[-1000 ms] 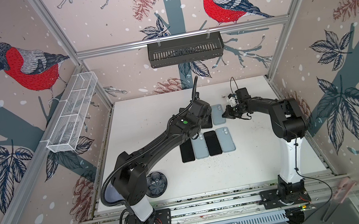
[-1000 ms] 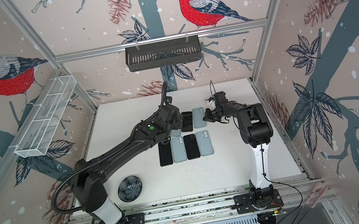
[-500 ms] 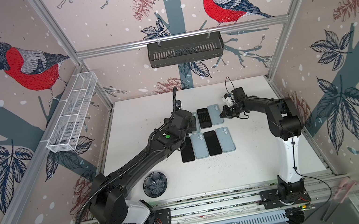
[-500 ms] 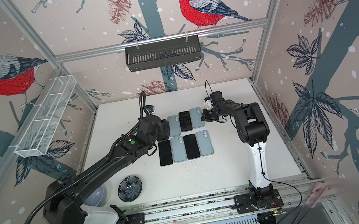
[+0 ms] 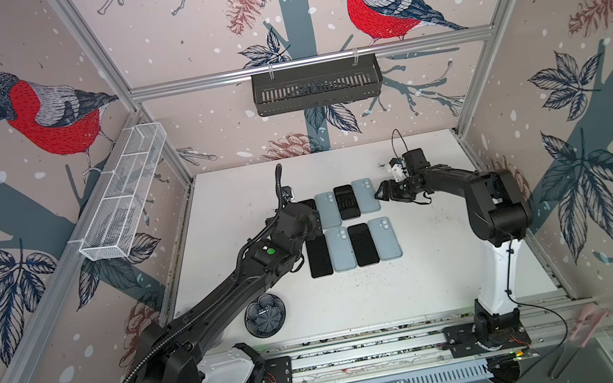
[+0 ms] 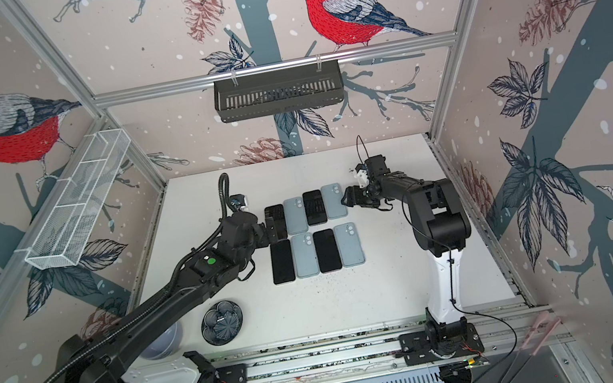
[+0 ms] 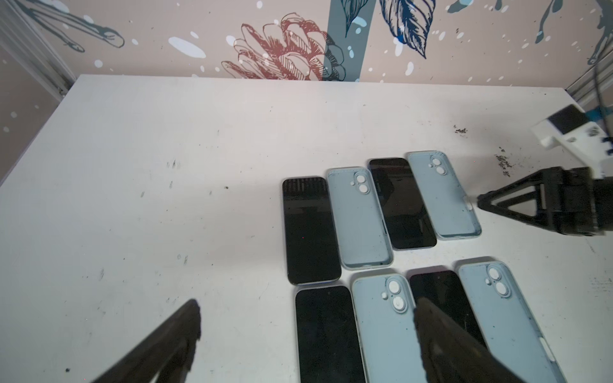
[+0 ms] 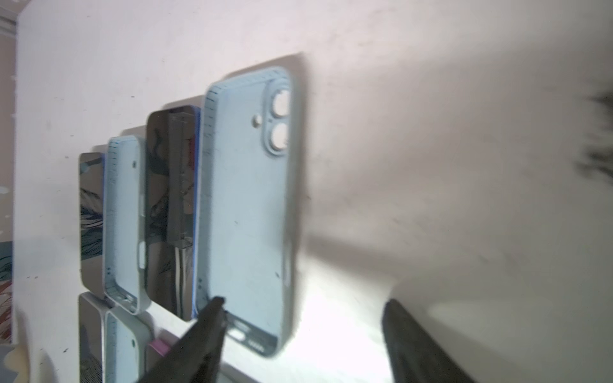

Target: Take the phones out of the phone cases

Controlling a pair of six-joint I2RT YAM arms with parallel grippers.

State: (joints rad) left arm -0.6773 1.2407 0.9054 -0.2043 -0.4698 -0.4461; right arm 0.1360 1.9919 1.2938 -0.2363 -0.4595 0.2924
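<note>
Several black phones and several empty light-blue phone cases lie flat in two rows at mid-table. The back-right phone case lies hollow side up, with a bare phone beside it. My right gripper stands open at that case's right edge, one fingertip over its end, holding nothing. My left gripper hangs open over the left end of the rows, above the front-left phone, and partly hides the back-left phone.
A dark flower-shaped dish sits front left. A pale bowl lies under the left arm. A black basket hangs on the back wall and a white wire rack on the left wall. Dark crumbs dot the table's back right.
My right gripper has opened beside the back-right case. My left arm has pulled back to the left, uncovering the back row.
</note>
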